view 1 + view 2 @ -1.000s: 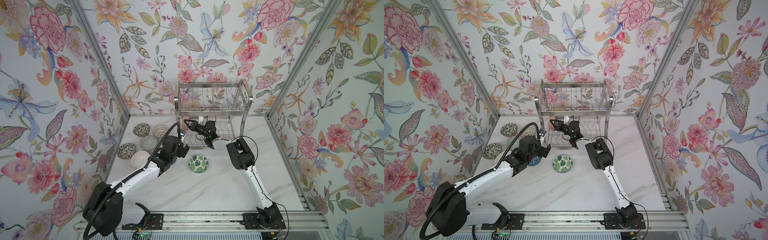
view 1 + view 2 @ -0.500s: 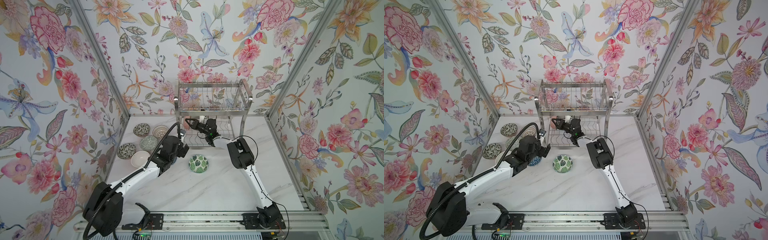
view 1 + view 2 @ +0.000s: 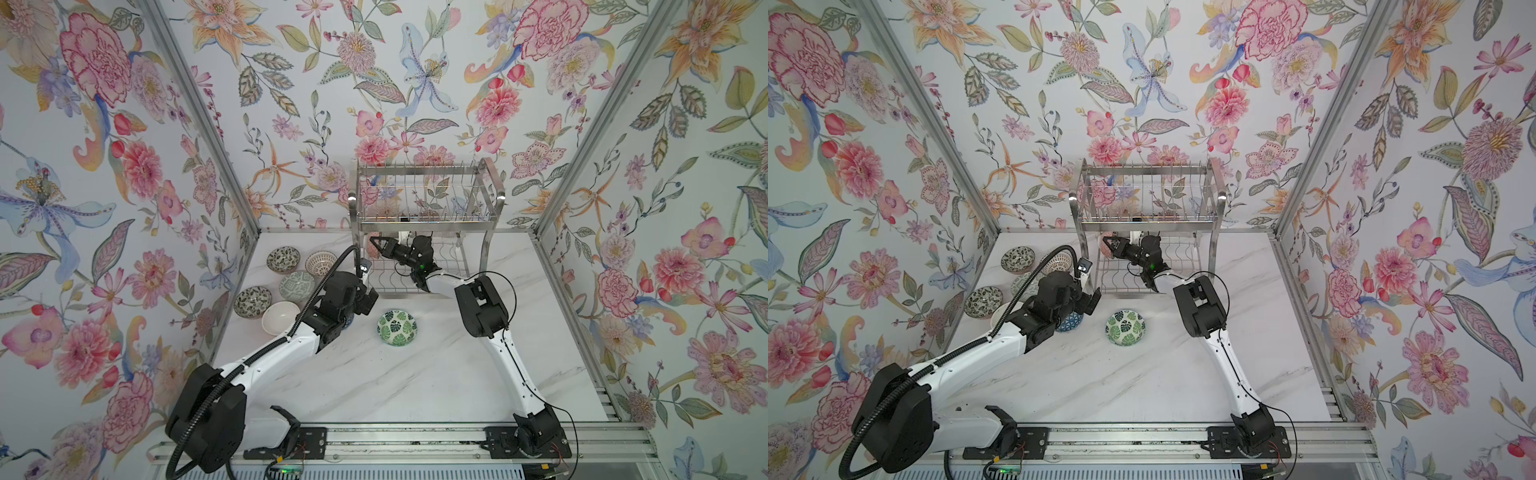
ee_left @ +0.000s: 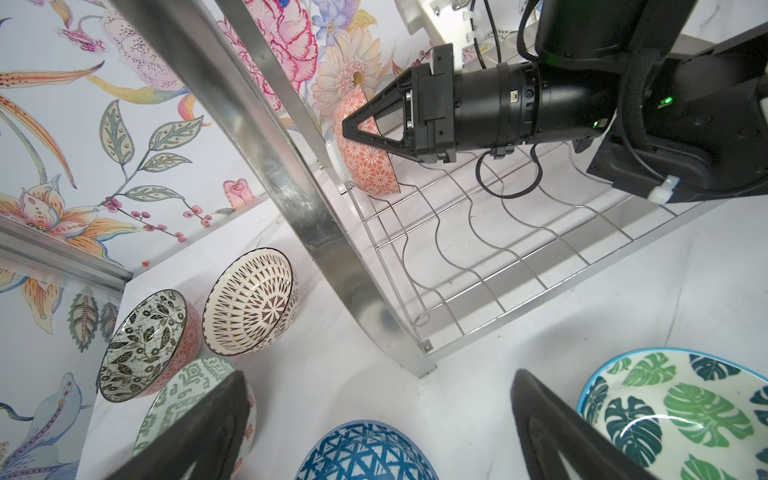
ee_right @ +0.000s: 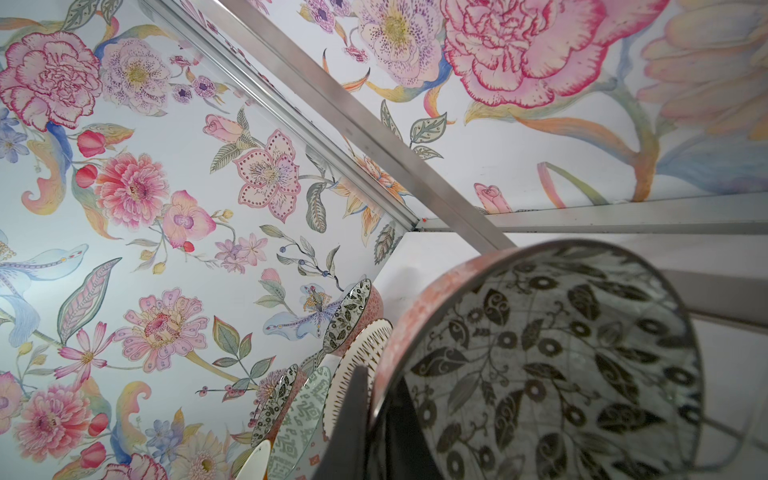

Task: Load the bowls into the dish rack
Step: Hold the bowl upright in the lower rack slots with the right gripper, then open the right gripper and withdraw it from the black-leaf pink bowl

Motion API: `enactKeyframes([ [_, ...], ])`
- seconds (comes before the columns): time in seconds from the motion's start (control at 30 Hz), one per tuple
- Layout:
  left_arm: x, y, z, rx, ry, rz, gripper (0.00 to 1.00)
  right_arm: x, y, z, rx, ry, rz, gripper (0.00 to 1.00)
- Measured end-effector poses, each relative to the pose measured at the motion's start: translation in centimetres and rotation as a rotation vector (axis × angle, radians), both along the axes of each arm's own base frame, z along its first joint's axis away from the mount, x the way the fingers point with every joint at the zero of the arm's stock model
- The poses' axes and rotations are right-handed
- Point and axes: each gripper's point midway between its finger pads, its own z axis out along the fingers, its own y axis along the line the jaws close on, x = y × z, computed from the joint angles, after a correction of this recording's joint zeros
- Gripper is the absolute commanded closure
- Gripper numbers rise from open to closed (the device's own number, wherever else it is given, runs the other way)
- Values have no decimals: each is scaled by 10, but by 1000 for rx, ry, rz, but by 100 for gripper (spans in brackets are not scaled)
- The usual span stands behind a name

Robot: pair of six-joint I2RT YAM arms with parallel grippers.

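With right gripper [image 4: 345, 126], pinched the rim of the pink bowl [image 4: 368, 166]: one finger inside, one outside, jaws clamped on the wall. Held that bowl on edge at the end of the lower shelf of the rack [image 3: 487, 249] nearest the left arm, beneath the upper shelf, with the lowest part of the rim down at the wire grid. Could not confirm contact with the wires. Saw a black leaf print inside the bowl in the right wrist view.

Held left gripper [image 4: 379, 374] spread wide and empty just above the blue bowl [image 4: 365, 453], with fingers [image 4: 195, 432] flanking it in the left wrist view and apart from it. Found the blue bowl upright on the table [image 3: 415, 374], near the rack's front left leg. Found the leaf bowl [image 3: 397, 327] upright beside it, toward the middle, clear of both arms. Found five more bowls grouped by the left wall: two black-and-white bowls [image 3: 283, 259] [image 3: 252, 301], a brown lattice bowl [image 3: 321, 263], a pale green bowl [image 3: 296, 285] and a cream bowl [image 3: 280, 318].
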Motion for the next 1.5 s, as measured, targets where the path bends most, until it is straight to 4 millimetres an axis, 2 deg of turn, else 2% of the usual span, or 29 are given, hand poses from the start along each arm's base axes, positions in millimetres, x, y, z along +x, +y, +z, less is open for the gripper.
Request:
enactKeyframes([
  [1.1,0,0,0,-1,-1,0,1,-6,-4,-11,-27,4,-5,78],
  [1.5,0,0,0,0,0,0,1,-10,-7,0,-25,3,-11,72],
])
